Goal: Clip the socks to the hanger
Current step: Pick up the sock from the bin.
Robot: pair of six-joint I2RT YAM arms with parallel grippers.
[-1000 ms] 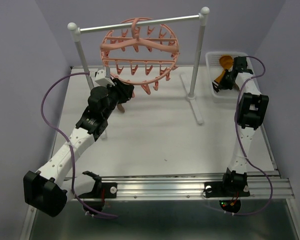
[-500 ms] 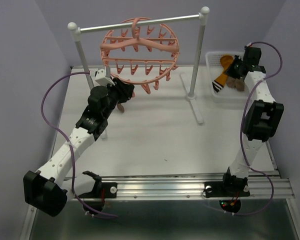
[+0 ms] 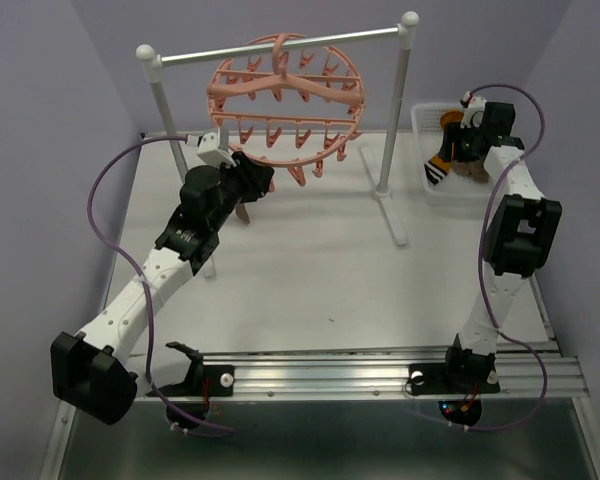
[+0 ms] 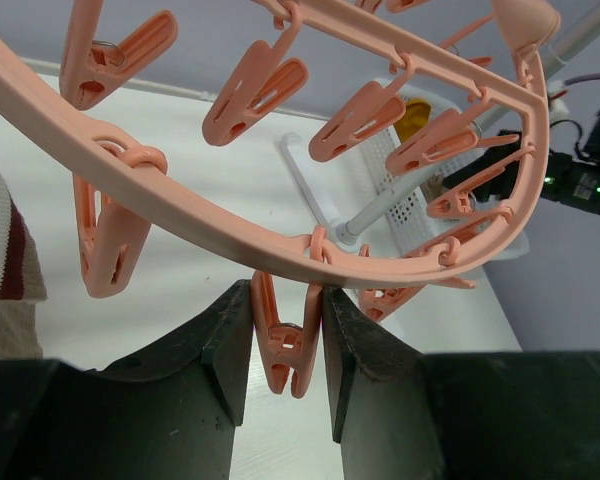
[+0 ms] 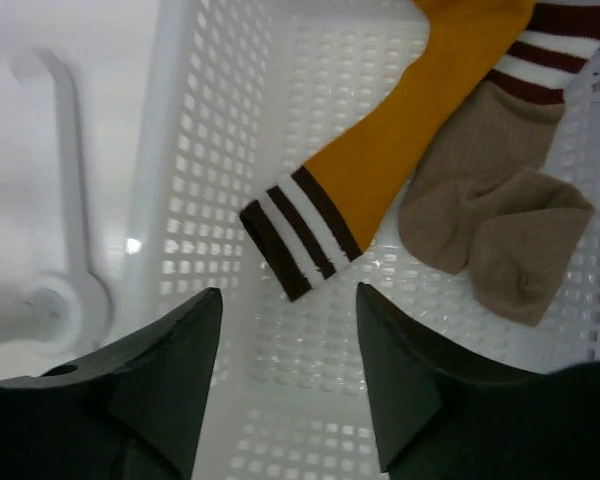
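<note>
Right now the socks (image 5: pixel 480 200) lie in the white mesh basket (image 5: pixel 210 150) at the table's far right. The mustard sock (image 5: pixel 400 150) runs on a slant with its striped cuff (image 5: pixel 300 235) pointing at our right gripper (image 5: pixel 290 300), which hovers above, fingers spread and empty; the ribbed brown sock (image 5: pixel 500 240) sits crumpled beside it. Our right arm is nearer, since the left gripper (image 4: pixel 286 295) is pinched on a smooth pink clip (image 4: pixel 280 345) of the round plastic hanger (image 4: pixel 180 195).

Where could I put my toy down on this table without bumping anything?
The widest bare patch of table lies between the left arm and right arm, in front of the rail stand's foot. A smaller one sits in front of the basket. It's crowded under the hanger by the left hand, and inside the basket with the socks.
</note>
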